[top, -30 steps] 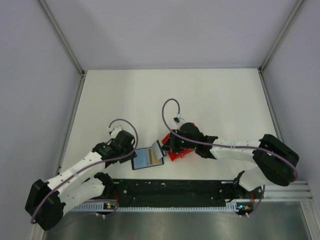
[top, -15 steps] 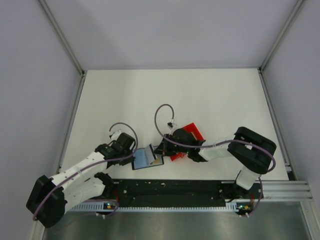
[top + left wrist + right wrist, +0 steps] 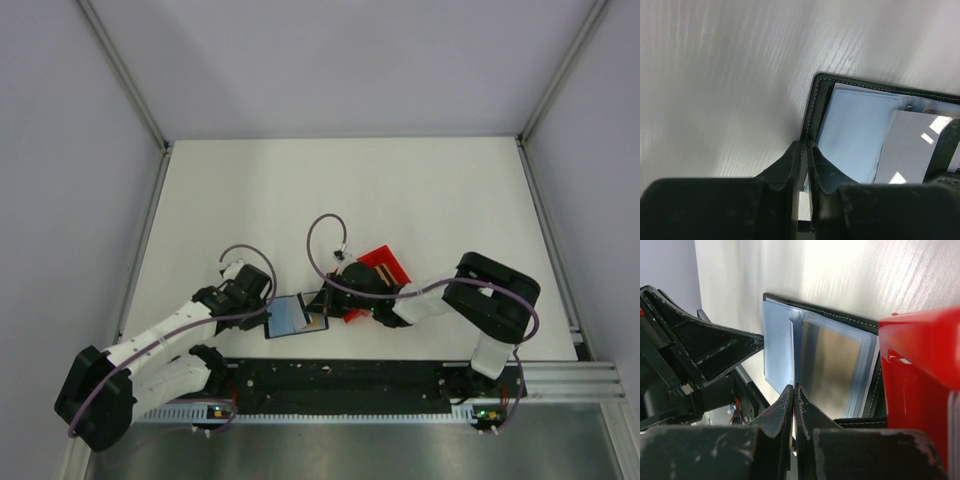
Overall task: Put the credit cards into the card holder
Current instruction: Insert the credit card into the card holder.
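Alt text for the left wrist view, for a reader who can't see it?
The left claw pinches the edge of the open card holder on a white table. A pale card overlaps its blue-grey inner sleeve.

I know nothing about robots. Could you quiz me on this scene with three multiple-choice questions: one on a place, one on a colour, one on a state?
1. Seen from above, the red tray lies on which side of the card holder?
A. left
B. right
C. far behind it, by the back wall

2. The card holder's inner faces are:
A. yellow
B. green
C. pale blue

3. The card holder is:
A. lying open
B. folded shut
C. standing on edge

Answers: 1 B, the overhead view shows the tray just to its right. 2 C, both wrist views show pale blue pages. 3 A, its inside faces upward.
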Robot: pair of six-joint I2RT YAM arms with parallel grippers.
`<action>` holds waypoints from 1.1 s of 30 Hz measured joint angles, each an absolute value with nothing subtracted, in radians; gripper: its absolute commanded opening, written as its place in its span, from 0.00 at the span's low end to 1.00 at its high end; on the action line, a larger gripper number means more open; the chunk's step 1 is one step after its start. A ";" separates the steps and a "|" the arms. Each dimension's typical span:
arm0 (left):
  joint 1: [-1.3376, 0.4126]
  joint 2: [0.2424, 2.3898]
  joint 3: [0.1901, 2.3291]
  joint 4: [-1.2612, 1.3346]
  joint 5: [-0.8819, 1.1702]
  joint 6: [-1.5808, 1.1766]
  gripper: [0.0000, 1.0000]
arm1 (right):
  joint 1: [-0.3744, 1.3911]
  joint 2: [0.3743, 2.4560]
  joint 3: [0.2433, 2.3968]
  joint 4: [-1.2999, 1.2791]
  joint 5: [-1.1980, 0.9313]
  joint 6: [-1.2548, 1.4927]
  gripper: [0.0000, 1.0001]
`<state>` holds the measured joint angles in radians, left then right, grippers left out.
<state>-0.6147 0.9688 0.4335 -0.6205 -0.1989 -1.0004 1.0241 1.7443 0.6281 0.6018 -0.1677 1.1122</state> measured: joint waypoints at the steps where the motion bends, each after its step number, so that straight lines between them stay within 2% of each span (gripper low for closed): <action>1: -0.615 0.971 0.434 -0.620 -0.199 -1.000 0.13 | 1.026 1.746 0.628 0.602 -0.165 1.113 0.00; 14: -0.613 0.976 0.436 -0.617 -0.191 -0.984 0.08 | 1.058 1.729 0.616 0.577 -0.056 1.155 0.00; 33: -0.609 1.000 0.435 -0.571 -0.142 -0.962 0.06 | 1.077 1.803 0.674 0.598 -0.060 1.126 0.00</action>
